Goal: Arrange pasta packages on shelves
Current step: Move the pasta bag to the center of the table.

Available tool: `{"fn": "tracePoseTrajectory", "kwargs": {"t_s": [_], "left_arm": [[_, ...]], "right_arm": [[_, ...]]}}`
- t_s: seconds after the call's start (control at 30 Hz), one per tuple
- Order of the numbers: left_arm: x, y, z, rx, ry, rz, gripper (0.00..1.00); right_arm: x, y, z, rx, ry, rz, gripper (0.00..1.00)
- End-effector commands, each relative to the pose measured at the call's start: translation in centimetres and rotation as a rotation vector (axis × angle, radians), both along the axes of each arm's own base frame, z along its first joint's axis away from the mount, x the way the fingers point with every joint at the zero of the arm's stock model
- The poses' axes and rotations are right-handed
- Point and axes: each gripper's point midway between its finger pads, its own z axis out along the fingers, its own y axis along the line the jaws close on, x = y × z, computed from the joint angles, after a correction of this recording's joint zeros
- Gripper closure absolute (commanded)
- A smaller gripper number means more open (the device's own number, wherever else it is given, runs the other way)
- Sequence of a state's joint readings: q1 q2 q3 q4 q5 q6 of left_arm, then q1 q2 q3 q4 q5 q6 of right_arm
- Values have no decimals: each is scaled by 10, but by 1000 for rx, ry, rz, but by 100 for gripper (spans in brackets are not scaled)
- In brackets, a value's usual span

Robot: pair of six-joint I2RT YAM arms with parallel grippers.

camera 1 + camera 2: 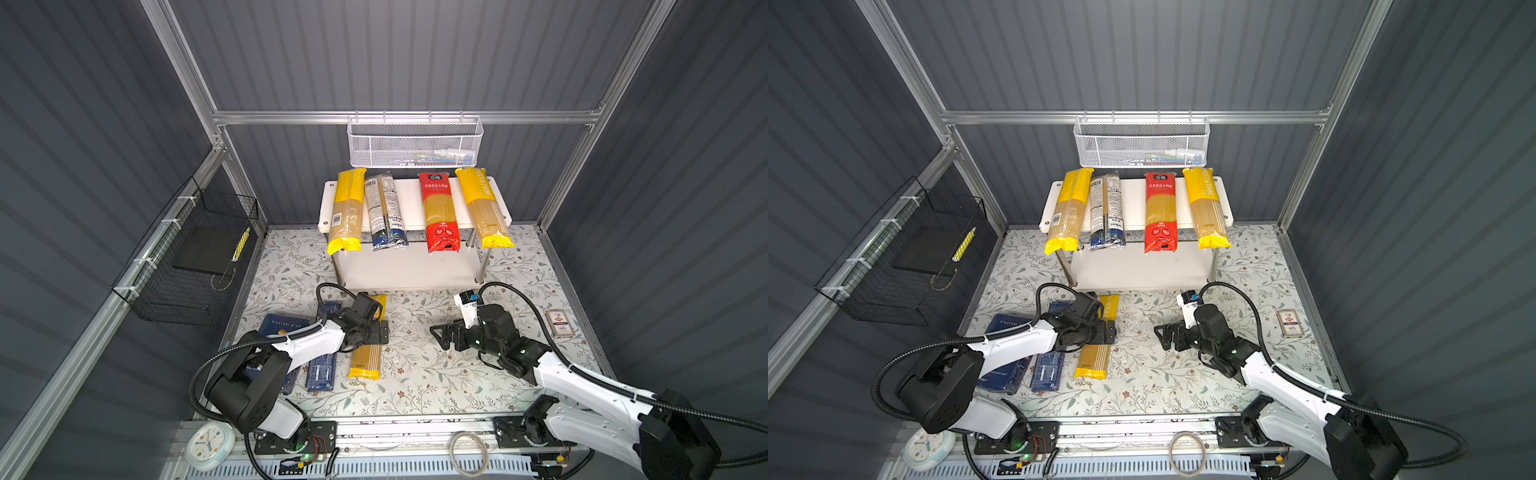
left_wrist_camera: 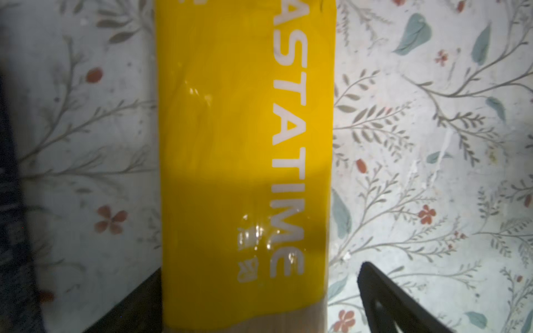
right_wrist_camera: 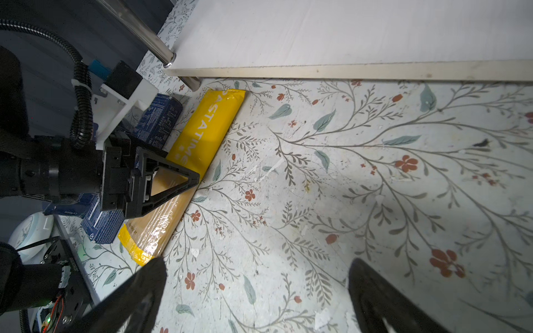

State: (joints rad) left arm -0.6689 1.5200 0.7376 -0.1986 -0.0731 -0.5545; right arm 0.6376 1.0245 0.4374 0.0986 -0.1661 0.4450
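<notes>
The shelves (image 1: 415, 195) stand at the back of the table in both top views. Two yellow pasta packages (image 1: 347, 208) (image 1: 484, 205), a grey-and-blue one (image 1: 384, 212) and a red one (image 1: 438, 212) lie across the top board. Nothing lies on the visible part of the lower board (image 1: 407, 266). A third yellow bag (image 1: 365, 361) (image 2: 230, 144) lies flat on the table. My left gripper (image 1: 374, 332) (image 2: 259, 269) is open and straddles it, one finger (image 2: 375, 288) clear of its edge. A narrow blue box (image 1: 320, 372) and a wide blue box (image 1: 282, 326) lie beside it. My right gripper (image 1: 440, 336) (image 3: 258, 262) hangs open over bare table.
A white mesh basket (image 1: 413, 143) hangs on the back rail above the rack. A black wire basket (image 1: 199, 257) hangs on the left wall. A small red-and-white card (image 1: 560, 323) lies near the table's right edge. A clock (image 1: 206, 444) and a cable coil (image 1: 467, 453) sit on the front rail.
</notes>
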Motion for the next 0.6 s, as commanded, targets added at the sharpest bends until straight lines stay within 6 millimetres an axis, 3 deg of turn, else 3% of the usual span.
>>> {"fn": "tracePoseTrajectory", "kwargs": {"t_s": [0.0, 0.23, 0.43, 0.57], "left_arm": [[0, -22, -1, -55, 19, -44, 0], [-14, -49, 15, -159, 39, -15, 0], [-37, -51, 5, -128, 87, -26, 0], [-42, -72, 8, -132, 43, -98, 0]], "right_arm": [[-5, -5, -2, -12, 7, -8, 1], [-9, -15, 1, -42, 38, -47, 1], [-11, -9, 5, -28, 90, -31, 1], [-11, -9, -4, -53, 118, -31, 1]]}}
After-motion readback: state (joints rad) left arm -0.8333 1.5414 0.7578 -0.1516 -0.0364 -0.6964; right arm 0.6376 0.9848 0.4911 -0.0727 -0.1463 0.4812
